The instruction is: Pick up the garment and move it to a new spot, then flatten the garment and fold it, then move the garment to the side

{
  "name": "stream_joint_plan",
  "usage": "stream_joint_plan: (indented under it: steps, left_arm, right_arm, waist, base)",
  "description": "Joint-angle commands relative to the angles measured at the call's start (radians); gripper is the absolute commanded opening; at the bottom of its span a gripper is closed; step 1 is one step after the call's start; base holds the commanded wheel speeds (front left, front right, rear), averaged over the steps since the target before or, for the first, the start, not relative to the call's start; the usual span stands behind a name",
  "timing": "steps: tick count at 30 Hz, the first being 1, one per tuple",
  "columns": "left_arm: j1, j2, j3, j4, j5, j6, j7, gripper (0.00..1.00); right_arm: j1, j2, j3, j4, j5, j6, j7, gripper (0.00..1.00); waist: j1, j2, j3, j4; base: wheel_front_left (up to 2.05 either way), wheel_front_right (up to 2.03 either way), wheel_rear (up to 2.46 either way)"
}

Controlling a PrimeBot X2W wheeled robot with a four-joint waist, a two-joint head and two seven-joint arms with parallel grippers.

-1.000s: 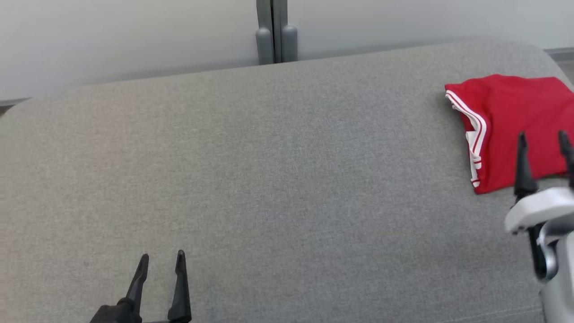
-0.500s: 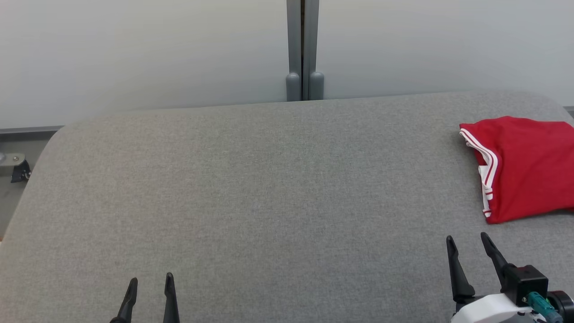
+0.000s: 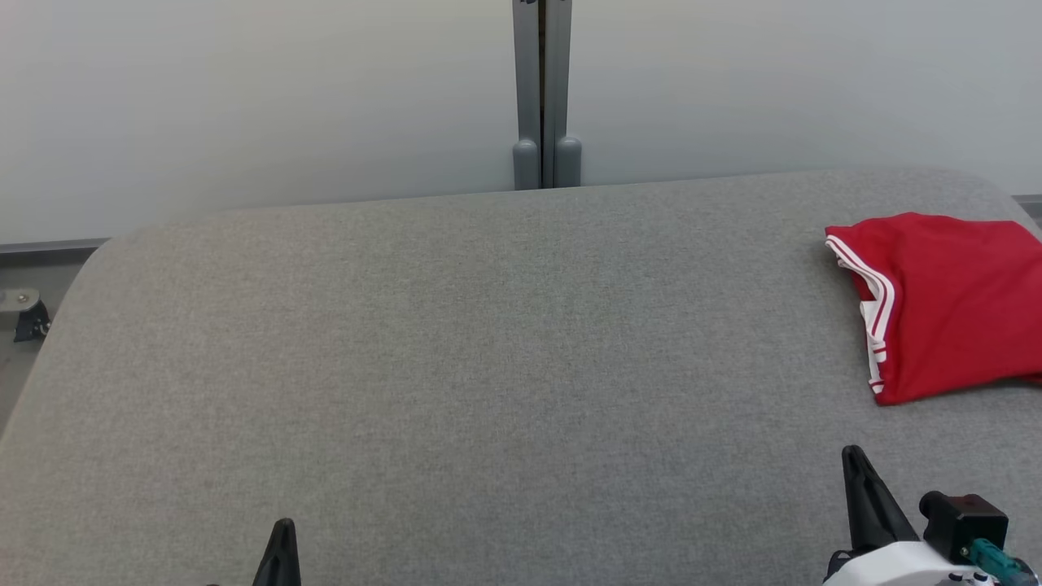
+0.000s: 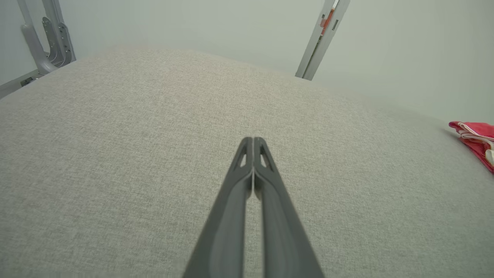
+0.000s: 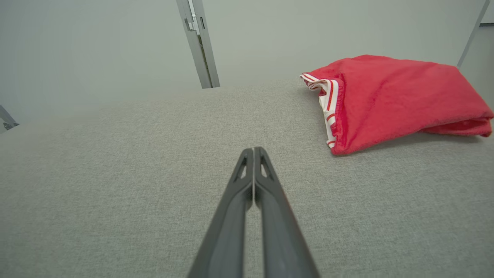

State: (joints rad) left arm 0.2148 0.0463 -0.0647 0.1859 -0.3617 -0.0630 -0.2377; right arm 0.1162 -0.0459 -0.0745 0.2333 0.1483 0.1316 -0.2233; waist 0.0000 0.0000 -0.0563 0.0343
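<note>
The garment (image 3: 948, 301) is red with white-striped trim, folded into a compact pile at the far right of the grey padded table (image 3: 488, 366). It also shows in the right wrist view as the garment (image 5: 389, 96), up and to the right of my right gripper (image 5: 253, 150), which is shut and empty, well apart from the cloth. In the head view that right gripper (image 3: 852, 456) stands at the lower right, below the garment. My left gripper (image 3: 282, 527) sits at the bottom left; its wrist view shows the left gripper (image 4: 252, 139) shut on nothing, with the garment (image 4: 476, 139) far off at the right edge.
A grey post (image 3: 543, 89) rises against the pale wall behind the table's far edge. A metal bracket (image 3: 24, 313) sits past the table's rounded left corner. Bare grey cloth stretches between the two grippers.
Both grippers have gone from open to shut, with nothing in them, and sit lower in the head view. The right gripper has drawn back from over the garment. The camera tilted up early on.
</note>
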Motion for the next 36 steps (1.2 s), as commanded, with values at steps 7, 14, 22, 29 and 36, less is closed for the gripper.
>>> stream_joint_plan:
  steps: [7, 14, 22, 29, 36]
  left_arm:
    - [-0.056, 0.006, 0.021, -0.004, -0.150, -0.012, 0.036, 0.00]
    - [-0.084, 0.008, 0.034, 0.002, -0.260, -0.018, 0.064, 0.00]
    - [-0.113, 0.010, 0.049, 0.008, -0.377, -0.024, 0.095, 0.00]
    - [-0.136, 0.012, 0.060, 0.013, -0.472, -0.029, 0.121, 0.00]
    - [-0.158, 0.013, 0.072, 0.018, -0.561, -0.034, 0.145, 0.00]
  right_arm:
    - [-0.043, -0.005, -0.003, -0.016, 0.175, 0.000, 0.034, 0.00]
    - [-0.059, -0.005, -0.004, -0.017, 0.302, 0.000, 0.061, 0.00]
    - [-0.079, -0.005, -0.007, -0.015, 0.436, 0.000, 0.092, 0.00]
    - [-0.096, -0.006, -0.011, -0.013, 0.547, 0.000, 0.118, 0.00]
    - [-0.111, -0.006, -0.014, -0.010, 0.649, -0.001, 0.143, 0.00]
  waist:
    - [0.0000, 0.0000, 0.004, -0.002]
    - [0.0000, 0.0000, 0.007, -0.004]
    - [0.0000, 0.0000, 0.011, -0.006]
    - [0.0000, 0.0000, 0.015, -0.008]
    - [0.0000, 0.0000, 0.018, -0.010]
  base:
    - [0.00, 0.00, 0.00]
    - [0.00, 0.00, 0.00]
    - [0.00, 0.00, 0.00]
    - [0.00, 0.00, 0.00]
    - [0.00, 0.00, 0.00]
